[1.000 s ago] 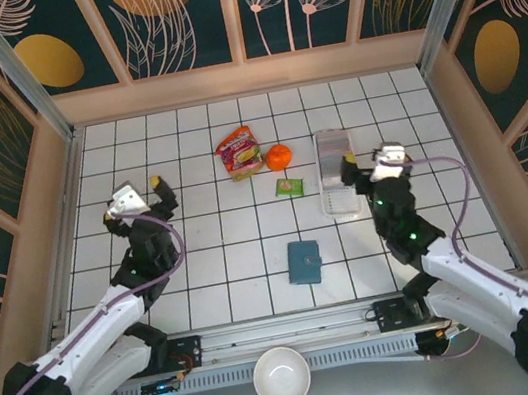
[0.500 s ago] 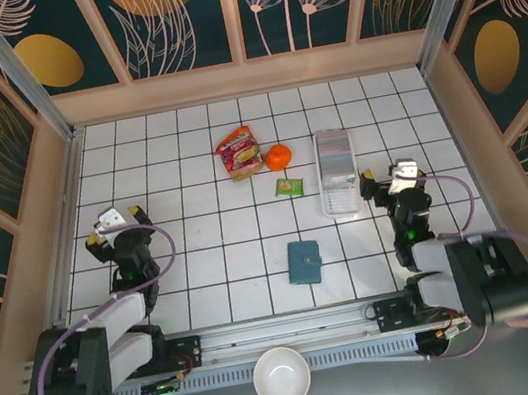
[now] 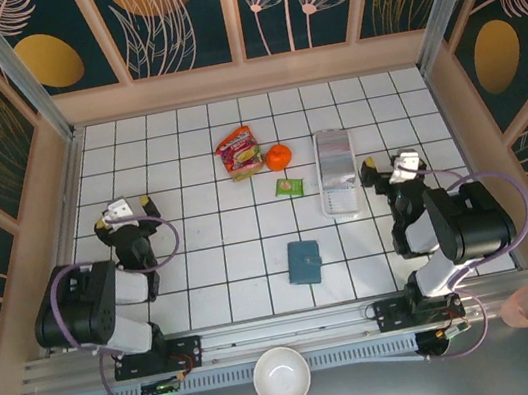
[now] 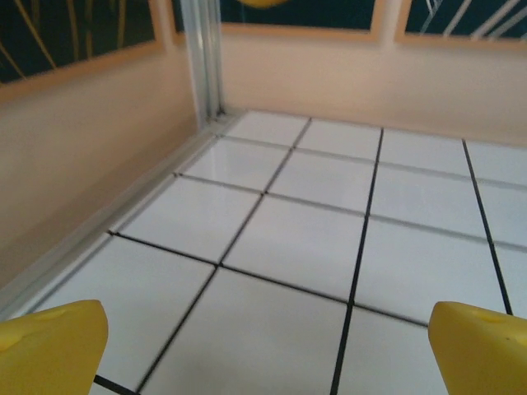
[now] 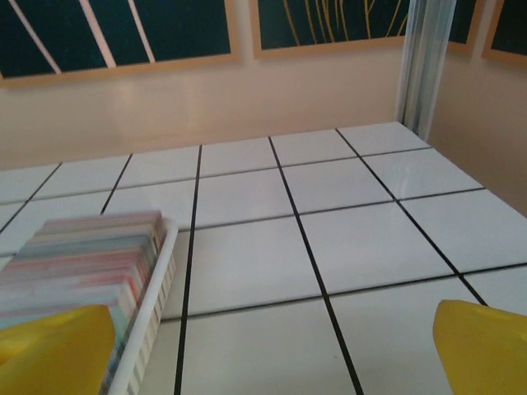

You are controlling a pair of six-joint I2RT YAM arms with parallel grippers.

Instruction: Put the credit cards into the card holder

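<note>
- Card holder (image 3: 304,262): dark teal, lies flat on the white tiled desk (image 3: 213,257), cover up, nothing touching it.
- Clear tray (image 3: 342,203): beyond the card holder and a bit to its right, long side running away from the arms, well apart from it.
- Cards (image 5: 90,251): stacked on edge inside the tray, pastel edges visible in the right wrist view.
- Green packet (image 3: 290,187): straight beyond the card holder, just left of the tray, not touching it.
- Orange (image 3: 279,157) and red packet (image 3: 240,153): farther beyond the card holder, side by side; cannot tell if they touch.
- Left gripper (image 3: 125,213): well to the left of the card holder and somewhat beyond it, low over the desk. Yellow fingers (image 4: 49,350) wide apart, holding nothing, bare tiles between them.
- Right gripper (image 3: 384,169): right of the card holder and beyond it, just beside the tray's right wall. Fingers (image 5: 482,346) wide apart, empty.
- White bowl (image 3: 281,377): nearer than the card holder, off the desk, in front of the arm bases.
- Pink cup (image 3: 526,308): far right of the card holder, off the desk, blurry.
</note>
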